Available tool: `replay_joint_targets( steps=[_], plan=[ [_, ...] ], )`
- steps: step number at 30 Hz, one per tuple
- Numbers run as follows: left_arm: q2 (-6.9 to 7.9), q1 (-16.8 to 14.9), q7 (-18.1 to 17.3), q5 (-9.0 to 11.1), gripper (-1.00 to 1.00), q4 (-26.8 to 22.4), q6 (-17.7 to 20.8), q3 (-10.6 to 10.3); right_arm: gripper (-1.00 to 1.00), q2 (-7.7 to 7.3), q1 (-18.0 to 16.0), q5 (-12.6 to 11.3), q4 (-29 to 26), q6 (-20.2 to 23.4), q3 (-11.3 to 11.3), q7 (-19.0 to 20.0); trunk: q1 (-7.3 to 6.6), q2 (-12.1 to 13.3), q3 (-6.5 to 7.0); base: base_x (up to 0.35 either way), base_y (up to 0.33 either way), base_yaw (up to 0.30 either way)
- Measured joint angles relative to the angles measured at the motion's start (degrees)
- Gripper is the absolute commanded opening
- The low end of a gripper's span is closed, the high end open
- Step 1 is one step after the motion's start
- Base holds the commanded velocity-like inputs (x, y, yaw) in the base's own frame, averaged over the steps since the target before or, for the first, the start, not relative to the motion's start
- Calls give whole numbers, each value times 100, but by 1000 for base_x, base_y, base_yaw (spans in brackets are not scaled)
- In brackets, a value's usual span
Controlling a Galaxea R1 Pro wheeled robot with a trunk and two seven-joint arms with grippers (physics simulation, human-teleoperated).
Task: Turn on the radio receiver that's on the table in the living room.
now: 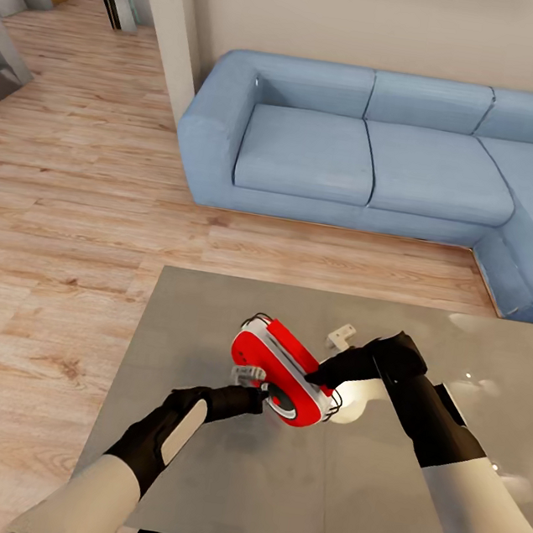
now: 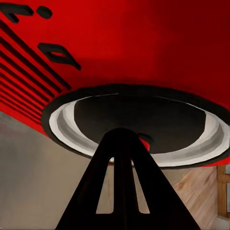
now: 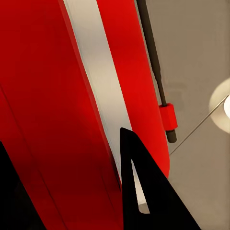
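Note:
The red radio receiver [image 1: 275, 359] with its white trim band is tilted up off the glossy grey table [image 1: 198, 333]. My right gripper [image 1: 323, 379] is shut on the radio's right edge. In the right wrist view the radio's red body [image 3: 48, 96] and trim band [image 3: 98, 81] sit between the two black fingers [image 3: 143, 196], beside its thin antenna [image 3: 153, 62]. My left gripper [image 1: 258, 398] is shut. Its joined tips [image 2: 122, 136] are pressed against the round dial [image 2: 167, 120] on the radio's front face [image 2: 134, 43].
A blue L-shaped sofa [image 1: 384, 156] stands behind the table and wraps around at the right. Light wood floor [image 1: 62, 212] lies to the left, with a wall corner [image 1: 177, 25] and a hallway beyond. A bright light reflection [image 1: 367, 395] shows on the tabletop.

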Motion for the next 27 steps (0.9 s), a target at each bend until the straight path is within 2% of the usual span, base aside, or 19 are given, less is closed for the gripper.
replay_joint_targets(
  steps=[12,16,22,27],
  plan=[
    [0,-25,-2,33,-100,206,-126,-57,-100,23,24,-9,-3,5,8,0,0,0,0,0,0,0],
    [0,-24,-5,42,-100,393,-337,-92,-100,26,26,3,-3,-1,2,0,0,0,0,0,0,0],
    [0,-25,-7,48,-100,479,-388,-98,-100,73,26,-10,-3,4,2,0,0,0,0,0,0,0],
    [0,-24,-9,287,-100,494,-406,-144,-100,95,26,13,-3,-7,5,0,0,0,0,0,0,0]
  ],
)
